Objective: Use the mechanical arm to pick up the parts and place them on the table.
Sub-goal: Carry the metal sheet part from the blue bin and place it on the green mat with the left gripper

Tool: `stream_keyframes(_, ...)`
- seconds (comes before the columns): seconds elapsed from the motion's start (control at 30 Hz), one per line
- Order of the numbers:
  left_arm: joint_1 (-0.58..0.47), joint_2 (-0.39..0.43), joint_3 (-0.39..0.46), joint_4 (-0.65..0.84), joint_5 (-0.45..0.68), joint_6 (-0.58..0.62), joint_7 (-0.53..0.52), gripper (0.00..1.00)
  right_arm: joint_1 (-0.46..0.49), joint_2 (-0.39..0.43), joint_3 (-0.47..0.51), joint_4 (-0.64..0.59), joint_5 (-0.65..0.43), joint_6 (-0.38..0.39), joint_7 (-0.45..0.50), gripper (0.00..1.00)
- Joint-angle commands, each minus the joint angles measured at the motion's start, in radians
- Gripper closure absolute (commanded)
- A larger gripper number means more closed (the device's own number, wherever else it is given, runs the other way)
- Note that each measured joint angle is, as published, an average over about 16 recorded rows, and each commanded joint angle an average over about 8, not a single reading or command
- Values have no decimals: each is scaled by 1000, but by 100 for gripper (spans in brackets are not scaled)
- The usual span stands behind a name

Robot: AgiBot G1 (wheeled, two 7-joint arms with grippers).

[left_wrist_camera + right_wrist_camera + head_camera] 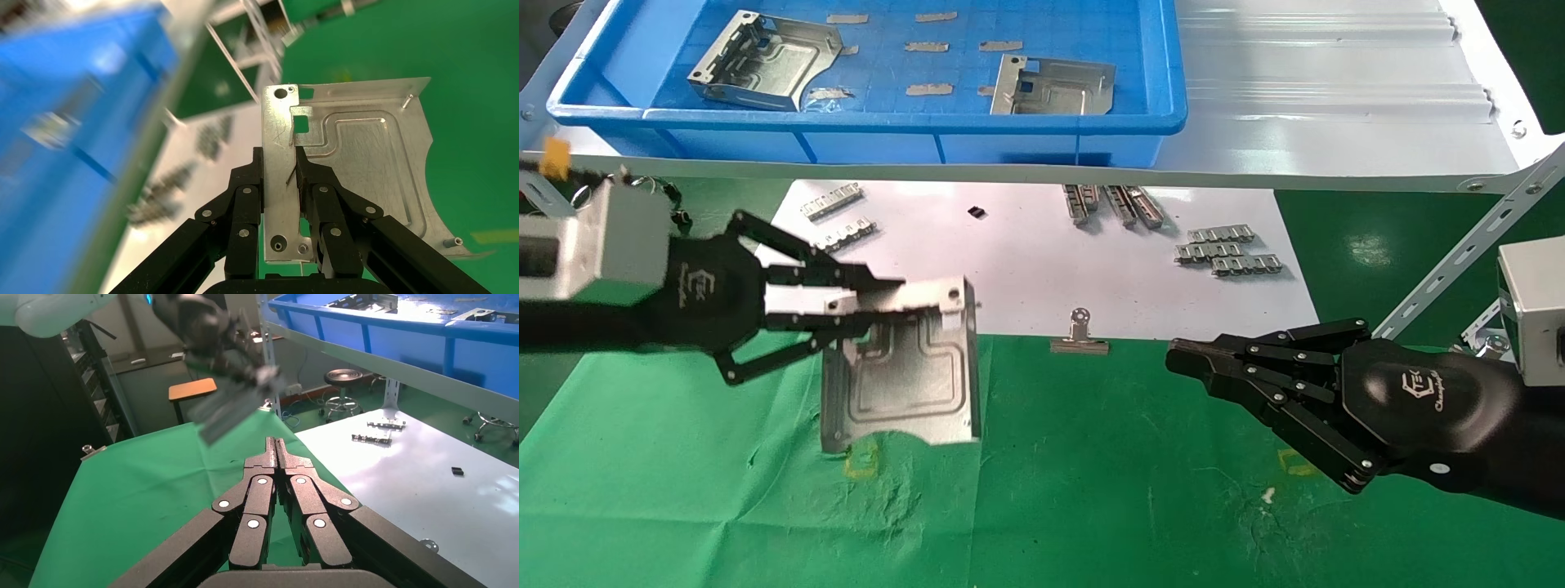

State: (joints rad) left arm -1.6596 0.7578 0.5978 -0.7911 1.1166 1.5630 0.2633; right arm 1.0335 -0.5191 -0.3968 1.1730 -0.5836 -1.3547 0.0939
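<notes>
Green cloth table (1091, 490) is lying right under the plate (903, 367) we're holding. Head view: left gripper (878, 302) is pinching the plate's upper rim, fingers closed on it; the plate is hanging down, its low edge well above the cloth, so the coming move looks to be straight down. Right gripper (1197, 363) is idling shut, well apart to the right. Blue bin (862, 122) on the shelf is holding two more plates (764, 61) & small strips.

Left wrist: fingers (245, 202) are clamping the slotted rim of the plate (355, 165), green behind.

Right wrist: gripper (276, 447) closed, holding nothing.
</notes>
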Motion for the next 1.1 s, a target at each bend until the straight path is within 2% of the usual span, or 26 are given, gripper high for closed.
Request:
stream_keyframes(0.03,21,-14,34,-8,6,0,36,100,0,0,0,0,0,0,0,100)
stream_keyframes(0.23,97,-8,86,-13,103,-88,128,100,0,0,0,0,0,0,0,100)
stream_keyframes(0.5,157,9,105,-16,176,-212,183,100,0,0,0,0,0,0,0,100)
stream_keyframes(0.93,181,15,122,-4,221,-254,231,100,0,0,0,0,0,0,0,100)
stream_keyframes(1.0,186,16,123,-1,225,-260,240,92,0,0,0,0,0,0,0,100)
stream_keyframes(1.1,194,17,123,2,228,-273,252,55,0,0,0,0,0,0,0,100)
